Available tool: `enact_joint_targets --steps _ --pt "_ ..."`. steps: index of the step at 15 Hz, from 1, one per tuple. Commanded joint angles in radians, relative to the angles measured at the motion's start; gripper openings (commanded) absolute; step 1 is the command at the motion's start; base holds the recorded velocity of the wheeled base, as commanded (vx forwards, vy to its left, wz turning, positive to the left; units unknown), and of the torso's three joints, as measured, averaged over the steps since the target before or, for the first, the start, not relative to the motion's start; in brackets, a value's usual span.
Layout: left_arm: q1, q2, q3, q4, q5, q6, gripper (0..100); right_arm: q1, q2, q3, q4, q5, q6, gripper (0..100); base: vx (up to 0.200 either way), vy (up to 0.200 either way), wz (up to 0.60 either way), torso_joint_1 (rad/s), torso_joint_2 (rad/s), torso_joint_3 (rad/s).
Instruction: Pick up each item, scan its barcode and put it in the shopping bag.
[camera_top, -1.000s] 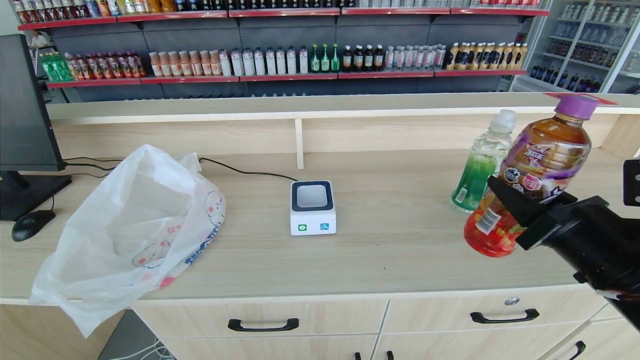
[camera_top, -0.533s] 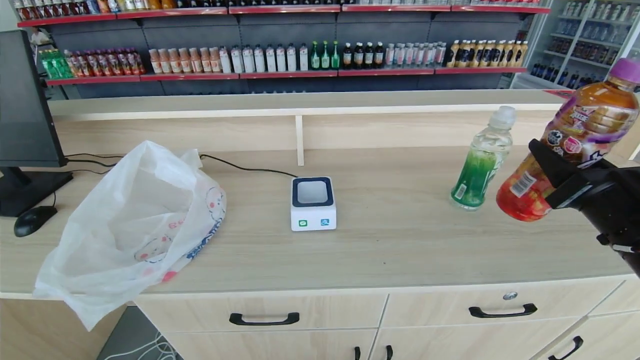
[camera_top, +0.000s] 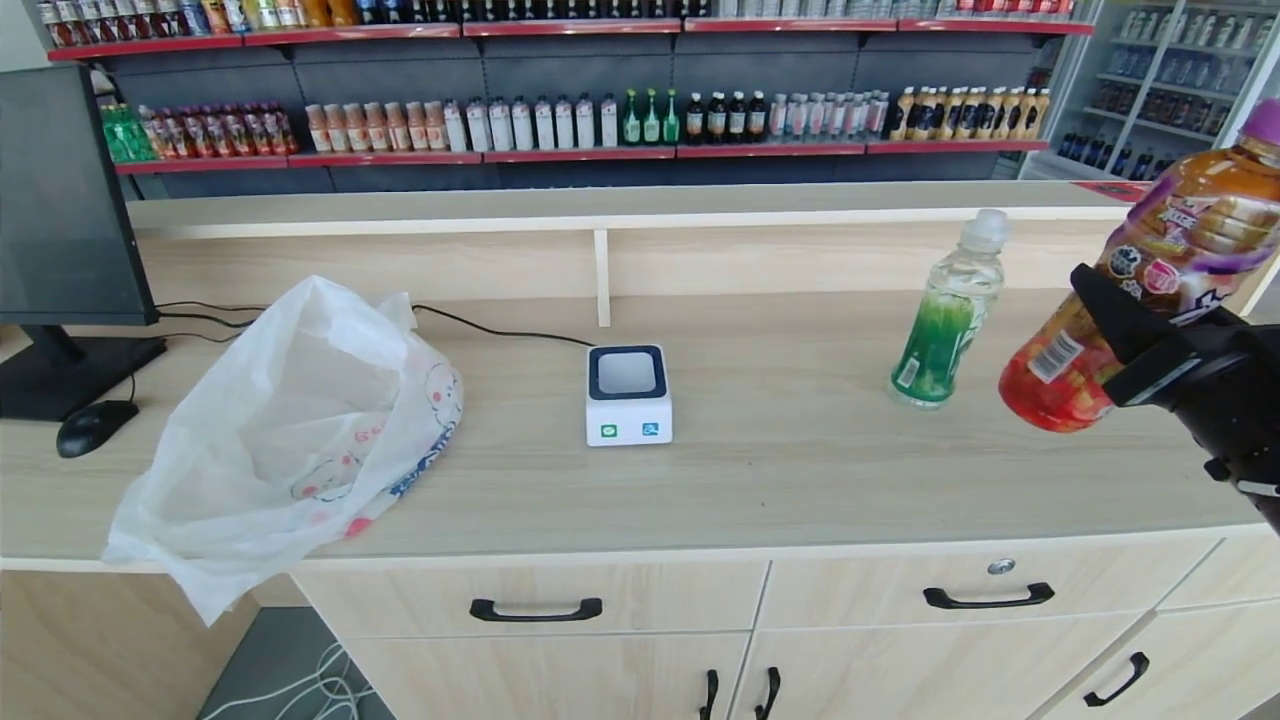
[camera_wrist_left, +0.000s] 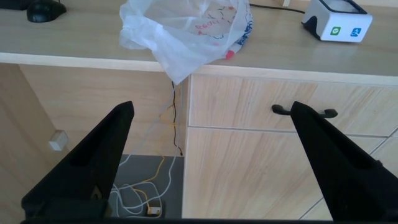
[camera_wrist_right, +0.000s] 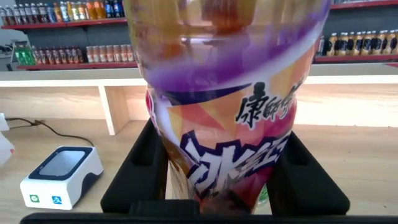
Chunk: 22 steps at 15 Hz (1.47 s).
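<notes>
Two bottles: the right gripper (camera_top: 1135, 325) is clamped round a purple-capped tea bottle (camera_top: 1190, 220), tilted above the counter's (camera_top: 800, 470) right end; a green-labelled bottle (camera_top: 945, 315) stands upright nearby. The white shopping bag (camera_top: 290, 440) slumps at the left, contents unclear, scanner (camera_top: 627, 392) mid-counter. The left gripper (camera_wrist_left: 211, 155) hangs spread before the drawers (camera_wrist_left: 261, 118). Drink shelves (camera_top: 560, 120) line the back

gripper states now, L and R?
Left gripper: open, empty.
Right gripper: closed on the purple-capped tea bottle.
</notes>
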Motion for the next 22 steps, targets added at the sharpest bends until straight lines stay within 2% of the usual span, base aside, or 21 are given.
enact_joint_targets --steps 1,5,14,20,22 --pt "-0.001 0.0 0.0 0.0 0.0 0.0 100 0.001 0.004 -0.006 -0.001 0.001 -0.002 0 0.0 0.2 0.0 -0.007 -0.01 -0.002" --pt "0.001 0.0 0.0 0.0 0.0 -0.012 100 0.007 0.017 -0.01 -0.001 0.001 0.0 0 0.0 0.2 0.0 0.005 0.0 0.005" --pt "0.001 0.001 0.0 0.0 0.0 -0.011 100 0.01 -0.002 -0.006 -0.001 0.047 0.001 0 0.0 0.2 0.0 0.002 0.0 0.002" --pt "0.001 0.0 0.0 0.0 0.0 -0.009 100 0.016 0.018 0.007 -0.001 0.05 0.003 0 0.0 0.0 0.0 0.0 0.0 0.0" --pt "0.001 0.0 -0.002 0.0 0.0 -0.009 100 0.018 0.023 0.001 -0.001 0.05 0.001 0 0.0 0.0 0.6 -0.002 0.0 0.007"
